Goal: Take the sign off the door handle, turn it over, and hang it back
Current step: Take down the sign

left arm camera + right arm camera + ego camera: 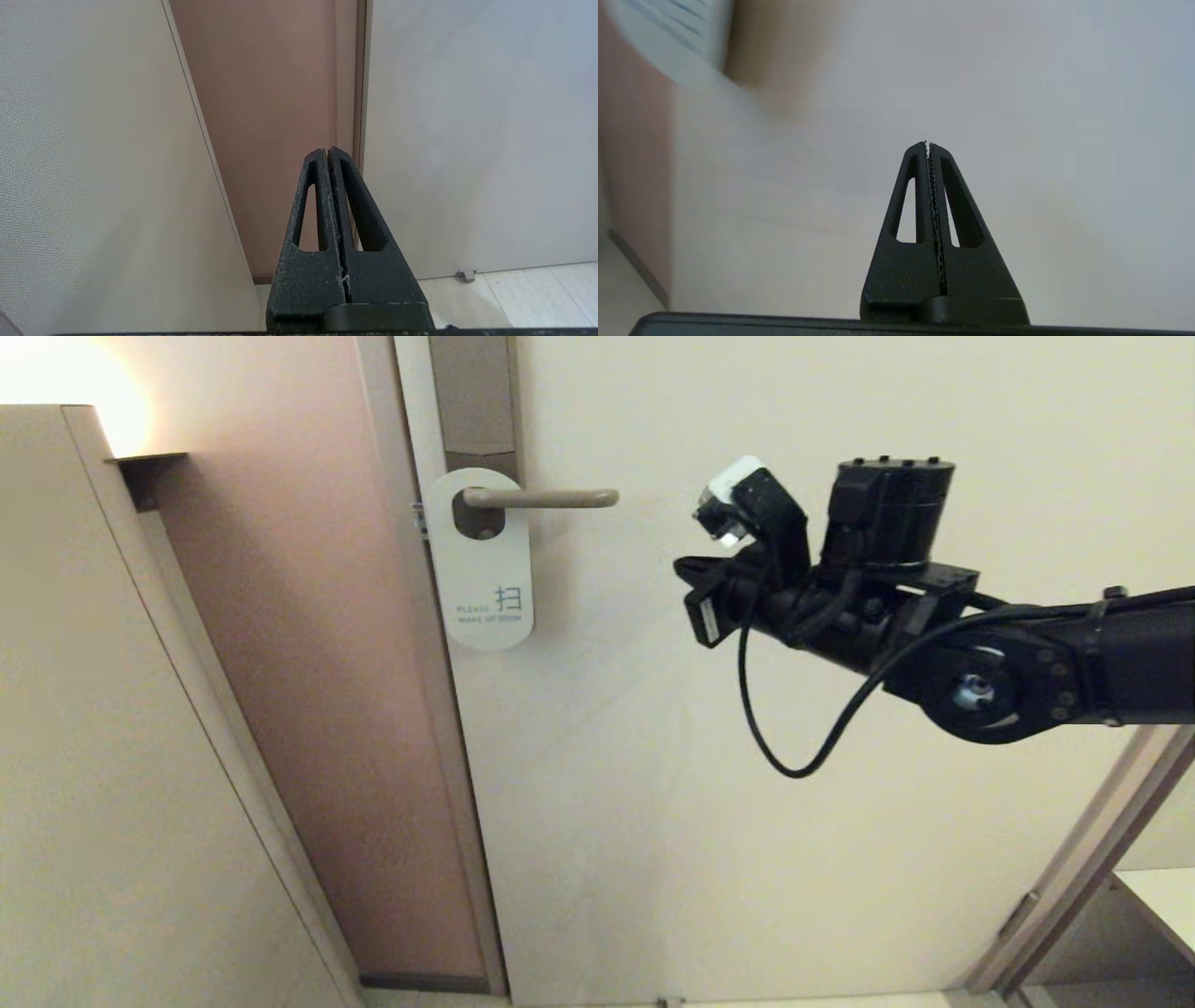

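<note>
The sign [485, 569] hangs by its oval hole on the door handle [551, 498], white side out with teal "MAKE UP ROOM". The lever juts right from a tall brownish plate [478, 401]. My right gripper [698, 602] is shut and empty, held in the air to the right of the lever's tip, apart from the sign and a little lower than the lever. In the right wrist view its fingers [920, 186] are pressed together, and the sign [668, 37] shows blurred in a corner. My left gripper [327, 151] is shut and empty, low before the door's edge, out of the head view.
A beige wall panel [112, 709] stands at the left, with a pinkish door frame [308, 663] beside the door. A black cable [794, 747] loops under the right arm. A shelf [1158, 896] is at the lower right. A door stop [466, 275] sits on the floor.
</note>
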{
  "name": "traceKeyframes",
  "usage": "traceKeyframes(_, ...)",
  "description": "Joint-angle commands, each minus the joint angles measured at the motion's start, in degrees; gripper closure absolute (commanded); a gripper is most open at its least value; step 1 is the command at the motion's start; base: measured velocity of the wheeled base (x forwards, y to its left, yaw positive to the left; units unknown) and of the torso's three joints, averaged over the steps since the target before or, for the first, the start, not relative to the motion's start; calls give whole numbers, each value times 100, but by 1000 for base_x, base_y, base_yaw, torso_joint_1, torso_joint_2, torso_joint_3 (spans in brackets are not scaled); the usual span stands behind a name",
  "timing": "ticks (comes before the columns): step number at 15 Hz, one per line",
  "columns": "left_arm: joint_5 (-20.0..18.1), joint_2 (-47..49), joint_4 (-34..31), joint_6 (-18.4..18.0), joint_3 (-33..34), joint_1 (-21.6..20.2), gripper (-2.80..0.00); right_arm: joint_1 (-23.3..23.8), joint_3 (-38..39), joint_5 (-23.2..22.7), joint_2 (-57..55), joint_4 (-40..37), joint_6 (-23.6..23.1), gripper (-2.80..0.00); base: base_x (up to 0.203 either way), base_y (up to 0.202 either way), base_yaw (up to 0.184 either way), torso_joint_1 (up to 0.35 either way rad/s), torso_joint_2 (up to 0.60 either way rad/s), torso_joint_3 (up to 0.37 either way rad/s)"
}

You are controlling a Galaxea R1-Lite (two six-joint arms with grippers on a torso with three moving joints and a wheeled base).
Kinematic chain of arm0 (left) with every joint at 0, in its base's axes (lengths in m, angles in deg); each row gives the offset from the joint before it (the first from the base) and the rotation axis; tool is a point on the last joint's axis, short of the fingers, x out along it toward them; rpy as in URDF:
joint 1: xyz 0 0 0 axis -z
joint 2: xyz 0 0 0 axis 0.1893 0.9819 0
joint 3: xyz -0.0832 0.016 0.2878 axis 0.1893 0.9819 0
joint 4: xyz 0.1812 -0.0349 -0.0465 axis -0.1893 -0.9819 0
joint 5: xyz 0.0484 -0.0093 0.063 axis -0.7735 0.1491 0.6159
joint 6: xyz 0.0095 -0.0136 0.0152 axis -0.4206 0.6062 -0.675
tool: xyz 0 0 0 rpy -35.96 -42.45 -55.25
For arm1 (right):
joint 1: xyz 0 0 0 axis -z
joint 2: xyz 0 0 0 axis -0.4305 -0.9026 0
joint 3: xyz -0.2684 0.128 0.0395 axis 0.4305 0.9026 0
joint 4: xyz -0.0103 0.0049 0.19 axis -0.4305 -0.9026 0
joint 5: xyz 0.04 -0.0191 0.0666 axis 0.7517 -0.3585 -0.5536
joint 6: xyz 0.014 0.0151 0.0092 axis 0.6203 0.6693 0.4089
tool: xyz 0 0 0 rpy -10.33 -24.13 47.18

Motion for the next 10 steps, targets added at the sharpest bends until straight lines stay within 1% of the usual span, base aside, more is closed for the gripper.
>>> traceKeyframes(1, -8, 7, 0, -1, 0, 7, 0, 347, 380, -6, 658, -35, -9, 0, 0, 0, 0, 0, 0, 0)
traceKeyframes(6, 8, 7, 0, -1, 0, -1, 0, 1402, 1304, -114, 1806, -61, 73, 0, 0, 0, 0, 0, 0, 0)
traceKeyframes(8, -9, 7, 0, -1, 0, -1, 0, 1645, 1782, -265, 2368, -61, 168, 0, 0, 0, 0, 0, 0, 0)
traceKeyframes(10, -8, 7, 0, -1, 0, -1, 0, 1736, 2433, -322, 3050, -61, 387, 0, 0, 0, 0, 0, 0, 0)
